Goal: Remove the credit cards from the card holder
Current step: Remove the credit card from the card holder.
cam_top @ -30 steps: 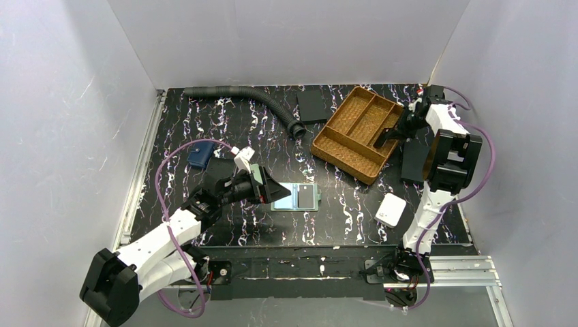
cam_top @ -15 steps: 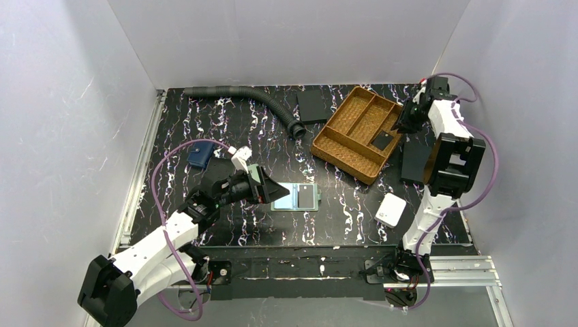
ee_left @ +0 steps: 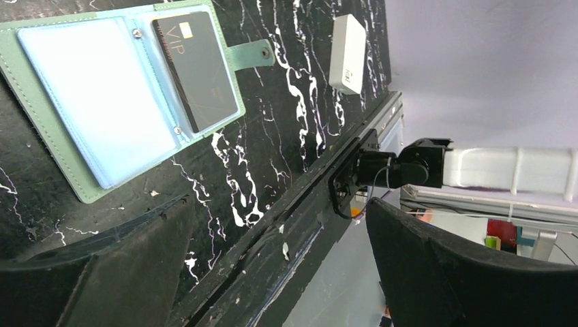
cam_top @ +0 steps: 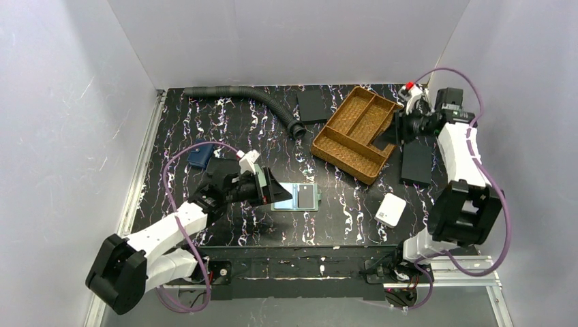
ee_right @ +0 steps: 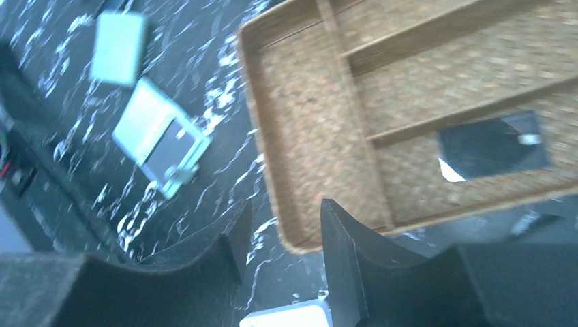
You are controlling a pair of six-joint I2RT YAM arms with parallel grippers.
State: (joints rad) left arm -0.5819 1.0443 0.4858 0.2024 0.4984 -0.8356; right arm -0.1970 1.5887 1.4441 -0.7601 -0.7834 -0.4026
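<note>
Black card (ee_right: pixel 494 144) in tray (ee_right: pixel 307 136); VIP card (ee_left: pixel 198 68) in open card holder (ee_left: pixel 82 102).

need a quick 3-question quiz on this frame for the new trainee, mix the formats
1. True or false: the card holder lies open on the table.
2. Fill in: the loose black card lies in a compartment of the brown ____.
3. How many cards show inside the card holder, and what colour?
Key: 1 true. 2 tray. 3 one: the black VIP card.
</note>
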